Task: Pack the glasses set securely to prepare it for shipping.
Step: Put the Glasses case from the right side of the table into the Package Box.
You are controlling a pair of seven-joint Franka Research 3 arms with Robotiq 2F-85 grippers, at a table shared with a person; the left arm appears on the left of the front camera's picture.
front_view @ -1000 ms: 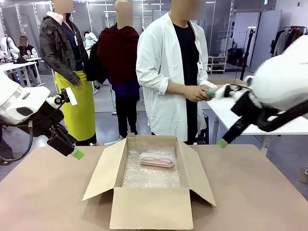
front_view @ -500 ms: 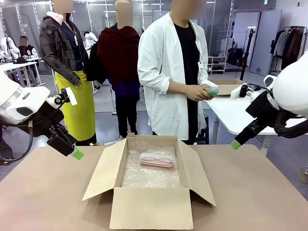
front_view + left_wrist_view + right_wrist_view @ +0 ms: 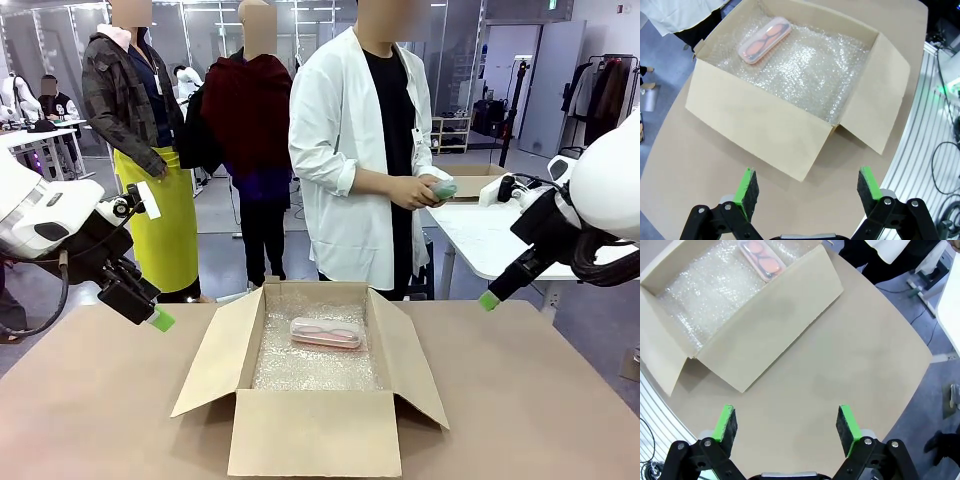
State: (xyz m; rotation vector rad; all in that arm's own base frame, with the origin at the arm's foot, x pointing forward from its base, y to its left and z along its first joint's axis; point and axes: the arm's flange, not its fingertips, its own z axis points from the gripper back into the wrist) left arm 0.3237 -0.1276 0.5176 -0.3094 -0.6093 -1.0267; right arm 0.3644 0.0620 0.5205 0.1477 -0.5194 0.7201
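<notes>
The pink case (image 3: 325,332) of the glasses set lies flat on bubble wrap at the far end of an open cardboard box (image 3: 312,430). It also appears in the left wrist view (image 3: 764,40) and the right wrist view (image 3: 761,255). A person in a white coat stands behind the box and holds the mint-green case (image 3: 441,188) in both hands at waist height. My left gripper (image 3: 155,313) hovers open above the table left of the box (image 3: 760,130). My right gripper (image 3: 490,297) hangs open right of the box (image 3: 765,320). Both hold nothing.
All the box flaps are folded outward, and bubble wrap (image 3: 810,65) lines the floor. Bare brown tabletop (image 3: 540,400) surrounds the box. Two more people stand behind at the far left. A white table (image 3: 480,235) stands at the back right.
My right arm swung out to the right within the last second. The left arm and the pink case have not moved.
</notes>
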